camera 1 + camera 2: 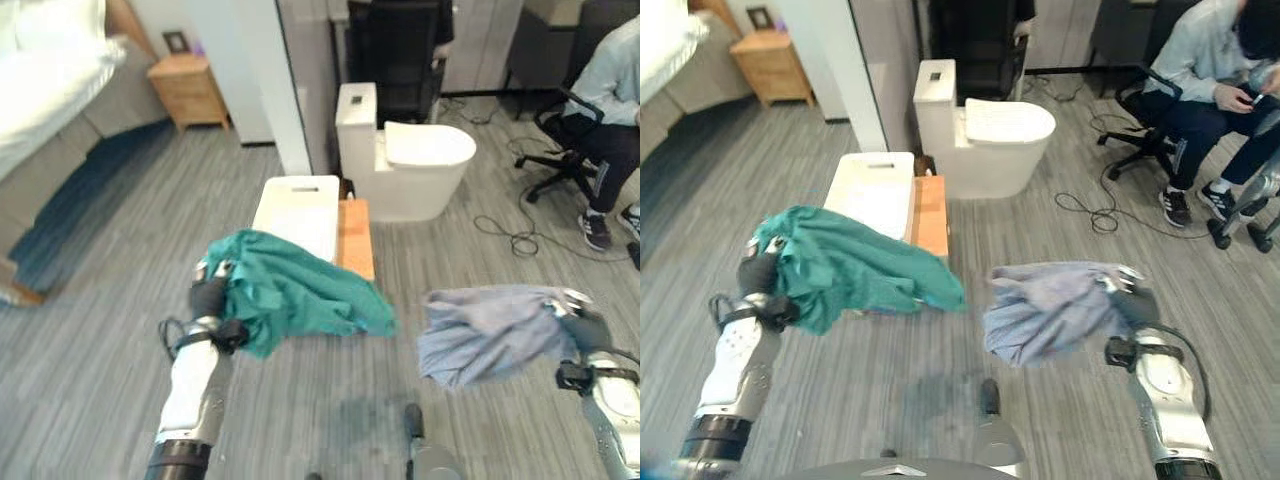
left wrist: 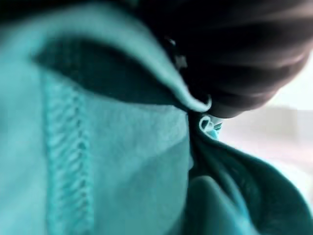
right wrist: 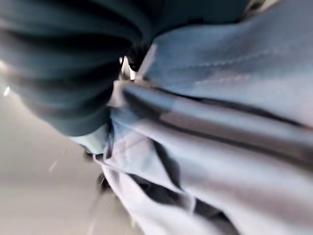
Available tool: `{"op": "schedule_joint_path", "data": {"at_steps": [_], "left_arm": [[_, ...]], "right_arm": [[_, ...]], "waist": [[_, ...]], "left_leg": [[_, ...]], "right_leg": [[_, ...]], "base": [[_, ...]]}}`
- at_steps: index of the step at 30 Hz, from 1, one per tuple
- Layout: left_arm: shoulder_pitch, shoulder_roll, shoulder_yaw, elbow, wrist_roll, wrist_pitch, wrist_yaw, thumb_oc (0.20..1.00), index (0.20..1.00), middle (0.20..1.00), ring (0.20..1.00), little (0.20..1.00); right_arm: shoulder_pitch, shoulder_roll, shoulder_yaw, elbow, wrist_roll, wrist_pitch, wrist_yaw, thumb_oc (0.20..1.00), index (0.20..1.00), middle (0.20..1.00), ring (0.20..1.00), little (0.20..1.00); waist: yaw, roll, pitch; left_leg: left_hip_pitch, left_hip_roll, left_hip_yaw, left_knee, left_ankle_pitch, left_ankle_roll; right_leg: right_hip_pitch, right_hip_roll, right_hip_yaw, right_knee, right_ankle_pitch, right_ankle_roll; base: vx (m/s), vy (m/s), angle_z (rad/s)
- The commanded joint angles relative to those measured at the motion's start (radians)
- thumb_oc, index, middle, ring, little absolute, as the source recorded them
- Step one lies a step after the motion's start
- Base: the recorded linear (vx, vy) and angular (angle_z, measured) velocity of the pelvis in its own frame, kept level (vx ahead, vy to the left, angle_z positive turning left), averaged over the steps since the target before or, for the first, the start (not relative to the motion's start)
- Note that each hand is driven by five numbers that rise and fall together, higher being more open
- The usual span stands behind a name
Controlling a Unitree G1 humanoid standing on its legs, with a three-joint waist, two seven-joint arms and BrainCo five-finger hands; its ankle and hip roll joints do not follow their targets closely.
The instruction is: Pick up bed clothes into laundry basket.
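Observation:
My left hand (image 1: 210, 293) is shut on a teal-green garment (image 1: 295, 290) that hangs from it, in the air in front of the near end of the white laundry basket (image 1: 300, 212). In the left wrist view the teal cloth (image 2: 98, 161) lies against the hand's dark cover (image 2: 234, 54). My right hand (image 1: 585, 328) is shut on a grey-blue garment (image 1: 490, 330), held up above the floor to the right of the basket. The right wrist view has the grey-blue cloth (image 3: 225, 122) bunched against that hand's cover (image 3: 58, 68).
The top of a small wooden cabinet under the basket shows along the basket's right side. A white toilet (image 1: 400, 160) stands behind it, beside a white column (image 1: 290, 80). The bed (image 1: 50, 90) and a wooden nightstand (image 1: 188, 90) are far left. A person sits on an office chair (image 1: 590, 130) at far right, with a cable (image 1: 510, 230) on the floor.

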Motion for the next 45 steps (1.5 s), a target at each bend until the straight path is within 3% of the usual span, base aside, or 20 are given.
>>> {"op": "schedule_joint_path", "data": {"at_steps": [1, 6, 8, 11, 13, 16, 20, 22, 24, 26, 27, 28, 29, 30, 31, 32, 34, 36, 37, 45], "left_arm": [[-0.058, 0.070, 0.017, -0.055, -0.039, -0.080, 0.011, 0.200, 0.200, 0.200, 0.200, 0.200], [-0.015, 0.070, 0.030, -0.046, -0.035, -0.070, 0.010, 0.200, 0.200, 0.200, 0.200, 0.200], [0.011, 0.089, 0.060, -0.016, -0.044, -0.075, 0.023, 0.200, 0.200, 0.200, 0.200, 0.200], [0.025, 0.104, 0.079, -0.002, -0.039, -0.076, 0.025, 0.200, 0.200, 0.200, 0.200, 0.200], [0.044, 0.125, 0.077, 0.007, -0.032, -0.070, 0.013, 0.200, 0.200, 0.200, 0.200, 0.200], [0.035, 0.139, 0.061, 0.012, -0.037, -0.064, -0.003, 0.200, 0.200, 0.200, 0.200, 0.200], [0.001, 0.151, 0.018, 0.029, -0.055, -0.065, -0.014, 0.200, 0.200, 0.200, 0.200, 0.200], [-0.040, 0.157, -0.030, 0.038, -0.076, -0.070, -0.026, 0.200, 0.200, 0.200, 0.200, 0.200], [-0.043, 0.135, -0.050, 0.049, -0.100, -0.079, -0.035, 0.200, 0.200, 0.200, 0.200, 0.200], [-0.037, 0.105, -0.071, 0.050, -0.149, -0.077, -0.051, 0.200, 0.200, 0.200, 0.200, 0.200], [-0.029, 0.102, -0.081, 0.048, -0.162, -0.074, -0.061, 0.200, 0.200, 0.200, 0.200, 0.200], [-0.030, 0.101, -0.080, 0.048, -0.162, -0.074, -0.061, 0.200, 0.200, 0.200, 0.200, 0.200], [-0.018, 0.102, -0.106, 0.052, -0.178, -0.069, -0.065, 0.200, 0.200, 0.200, 0.200, 0.200], [-0.018, 0.100, -0.103, 0.052, -0.179, -0.069, -0.065, 0.200, 0.200, 0.200, 0.200, 0.200], [-0.006, 0.099, -0.118, 0.078, -0.193, -0.056, -0.075, 0.200, 0.200, 0.200, 0.200, 0.200], [0.003, 0.103, -0.124, 0.086, -0.195, -0.052, -0.077, 0.200, 0.200, 0.200, 0.200, 0.200], [0.021, 0.128, -0.130, 0.091, -0.167, -0.051, -0.072, 0.200, 0.200, 0.200, 0.200, 0.200], [0.052, 0.129, -0.125, 0.095, -0.148, -0.054, -0.058, 0.200, 0.200, 0.200, 0.200, 0.200], [0.044, 0.150, -0.123, 0.084, -0.149, -0.054, -0.073, 0.200, 0.200, 0.200, 0.200, 0.200], [0.004, 0.171, -0.147, 0.091, -0.149, -0.071, -0.071, 0.200, 0.200, 0.200, 0.200, 0.200]], "right_arm": [[-0.107, -0.041, -0.014, -0.069, 0.009, -0.090, 0.000, 0.200, 0.200, 0.200, 0.200, 0.200], [-0.148, -0.050, 0.025, -0.061, 0.004, -0.074, 0.016, 0.200, 0.200, 0.200, 0.200, 0.200], [-0.227, -0.061, 0.115, -0.076, -0.042, -0.059, 0.040, 0.200, 0.200, 0.200, 0.200, 0.200], [-0.266, -0.061, 0.152, -0.078, -0.064, -0.044, 0.050, 0.200, 0.200, 0.200, 0.200, 0.200], [-0.306, -0.074, 0.190, -0.085, -0.098, -0.031, 0.062, 0.200, 0.200, 0.200, 0.200, 0.200], [-0.367, -0.108, 0.218, -0.079, -0.100, -0.021, 0.055, 0.200, 0.200, 0.200, 0.200, 0.200], [-0.452, -0.165, 0.255, -0.030, -0.074, -0.023, 0.043, 0.200, 0.200, 0.200, 0.200, 0.200], [-0.540, -0.237, 0.298, 0.011, -0.075, -0.002, 0.042, 0.200, 0.200, 0.200, 0.200, 0.200], [-0.635, -0.292, 0.345, 0.078, -0.043, -0.003, 0.041, 0.200, 0.200, 0.200, 0.200, 0.200], [-0.749, -0.362, 0.395, 0.151, -0.026, -0.002, 0.032, 0.200, 0.200, 0.200, 0.200, 0.200], [-0.810, -0.398, 0.425, 0.194, -0.027, 0.002, 0.025, 0.200, 0.200, 0.200, 0.200, 0.200], [-0.816, -0.398, 0.428, 0.197, -0.027, 0.001, 0.025, 0.200, 0.200, 0.200, 0.200, 0.200], [-0.926, -0.458, 0.482, 0.263, -0.031, 0.015, 0.011, 0.200, 0.200, 0.200, 0.200, 0.200], [-0.935, -0.458, 0.490, 0.268, -0.030, 0.013, 0.011, 0.200, 0.200, 0.200, 0.200, 0.200], [-1.069, -0.499, 0.576, 0.321, -0.038, 0.033, 0.011, 0.200, 0.200, 0.200, 0.200, 0.200], [-1.102, -0.513, 0.596, 0.333, -0.049, 0.039, 0.012, 0.200, 0.200, 0.200, 0.200, 0.200], [-1.241, -0.507, 0.698, 0.375, -0.103, 0.048, 0.008, 0.200, 0.200, 0.200, 0.200, 0.200], [-1.254, -0.501, 0.706, 0.402, -0.138, 0.049, -0.018, 0.200, 0.200, 0.200, 0.200, 0.200], [-1.443, -0.404, 0.810, 0.492, -0.179, 0.070, 0.002, 0.200, 0.200, 0.200, 0.200, 0.200], [-1.735, -0.118, 0.951, 0.982, -0.373, 0.110, -0.074, 0.200, 0.200, 0.200, 0.200, 0.200]], "waist": [[0.023, -0.034, 0.077], [0.045, -0.025, 0.072], [0.087, -0.023, 0.079], [0.104, -0.018, 0.083], [0.109, -0.002, 0.094], [0.095, 0.012, 0.099], [0.070, 0.013, 0.103], [0.073, -0.013, 0.089], [0.081, -0.022, 0.079], [0.095, -0.040, 0.109], [0.113, -0.050, 0.123], [0.110, -0.052, 0.123], [0.125, -0.068, 0.131], [0.122, -0.068, 0.131], [0.123, -0.071, 0.121], [0.123, -0.068, 0.112], [0.132, -0.041, 0.100], [0.140, -0.023, 0.099], [0.150, -0.022, 0.089], [0.174, -0.011, 0.048]], "left_leg": [[-0.150, -0.017, -0.042, 0.125, 0.051, -0.010], [-0.137, -0.050, -0.077, 0.109, 0.029, 0.013], [-0.110, -0.069, -0.069, 0.091, 0.002, 0.039], [-0.096, -0.080, -0.069, 0.080, -0.005, 0.061], [-0.058, -0.084, -0.107, 0.061, -0.015, 0.075], [-0.005, -0.094, -0.134, 0.013, -0.019, 0.070], [0.047, -0.112, -0.186, -0.016, -0.037, 0.061], [0.067, -0.120, -0.243, -0.002, -0.065, 0.048], [0.035, -0.112, -0.247, 0.095, -0.060, 0.019], [-0.081, -0.078, -0.195, 0.408, 0.004, -0.025], [-0.129, -0.072, -0.200, 0.489, 0.016, -0.029], [-0.133, -0.076, -0.201, 0.487, 0.021, -0.029], [-0.184, -0.030, -0.157, 0.499, 0.040, -0.022], [-0.183, -0.031, -0.157, 0.497, 0.041, -0.022], [-0.206, 0.026, -0.110, 0.357, 0.061, -0.028], [-0.203, 0.034, -0.105, 0.288, 0.062, -0.031], [-0.207, 0.002, -0.120, 0.128, 0.128, -0.045], [-0.219, -0.014, -0.138, 0.090, 0.149, -0.043], [-0.198, -0.020, -0.152, 0.059, 0.161, -0.046], [-0.138, -0.063, -0.128, -0.059, 0.165, -0.020]], "right_leg": [[0.232, 0.016, -0.058, -0.044, -0.205, -0.003], [0.251, -0.013, -0.069, -0.012, -0.222, 0.009], [0.209, -0.045, -0.078, 0.092, -0.225, 0.033], [0.151, -0.061, -0.071, 0.208, -0.197, 0.058], [0.072, -0.037, -0.026, 0.318, -0.161, 0.068], [-0.022, 0.009, 0.004, 0.271, -0.182, 0.042], [-0.053, 0.051, 0.029, 0.130, -0.142, 0.031], [-0.027, 0.054, 0.055, 0.087, -0.132, 0.018], [0.025, 0.064, 0.054, 0.068, -0.139, -0.007], [0.096, 0.052, 0.002, 0.038, -0.142, -0.044], [0.126, 0.049, -0.014, 0.022, -0.148, -0.058], [0.123, 0.046, -0.016, 0.020, -0.144, -0.058], [0.163, 0.040, -0.032, 0.004, -0.161, -0.067], [0.163, 0.039, -0.032, 0.003, -0.161, -0.067], [0.193, 0.025, -0.052, -0.011, -0.180, -0.061], [0.197, 0.029, -0.062, -0.016, -0.185, -0.055], [0.216, 0.047, -0.060, -0.026, -0.198, -0.047], [0.215, 0.054, -0.061, -0.020, -0.200, -0.045], [0.231, 0.065, -0.044, -0.026, -0.212, -0.053], [0.241, 0.060, -0.010, -0.066, -0.202, -0.037]], "base": [[0.02, 0.062, 0.56], [0.08, 0.146, 0.36], [0.04, 0.166, 0.16], [0.05, 0.120, 0.01], [0.19, 0.130, 0.03], [0.22, 0.027, 0.41], [0.24, -0.063, 0.36], [0.26, -0.225, 0.67], [0.21, -0.269, 1.15], [0.11, -0.268, 1.15], [0.04, -0.174, 0.73], [0.09, -0.217, 0.72], [0.08, -0.132, 0.40], [0.23, -0.148, 0.53], [0.21, -0.017, 0.61], [0.32, -0.001, 0.82], [0.21, 0.026, 0.59], [0.18, 0.038, 0.45], [0.26, 0.065, 0.05], [0.16, 0.079, -0.30]]}}
